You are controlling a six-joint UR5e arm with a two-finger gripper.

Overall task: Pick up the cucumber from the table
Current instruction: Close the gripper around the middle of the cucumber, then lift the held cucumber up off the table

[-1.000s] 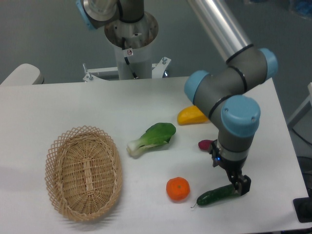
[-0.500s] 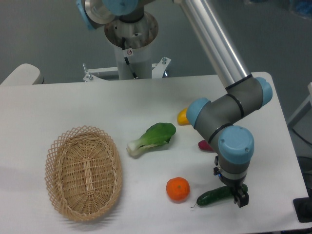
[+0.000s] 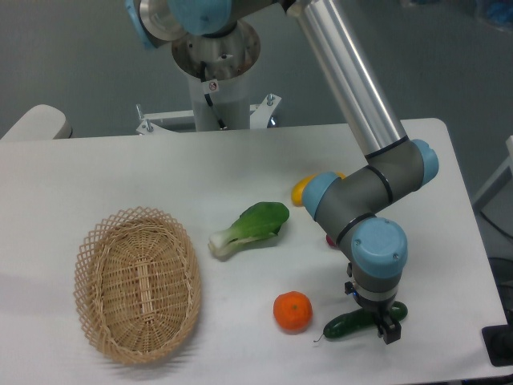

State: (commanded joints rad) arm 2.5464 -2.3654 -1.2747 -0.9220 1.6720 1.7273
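The cucumber [image 3: 343, 325] is dark green and glossy and lies on the white table [image 3: 120, 168] near the front right edge, with its thin stem tip pointing left. My gripper [image 3: 386, 321] points straight down over the cucumber's right end. Its fingers straddle the cucumber: a black fingertip [image 3: 391, 331] shows on the near side, and the far one is hidden behind the cucumber and the wrist. The jaws look open around it, and the cucumber rests on the table.
An orange fruit [image 3: 292, 311] sits just left of the cucumber. A bok choy [image 3: 252, 226] lies mid-table and a wicker basket [image 3: 138, 282] at the left. A yellow item [image 3: 300, 191] and a purple one [image 3: 330, 239] peek out behind the arm.
The arm has folded in, and the gripper has come down and slightly left, from beside the cucumber's right end to astride it. The cucumber has not moved.
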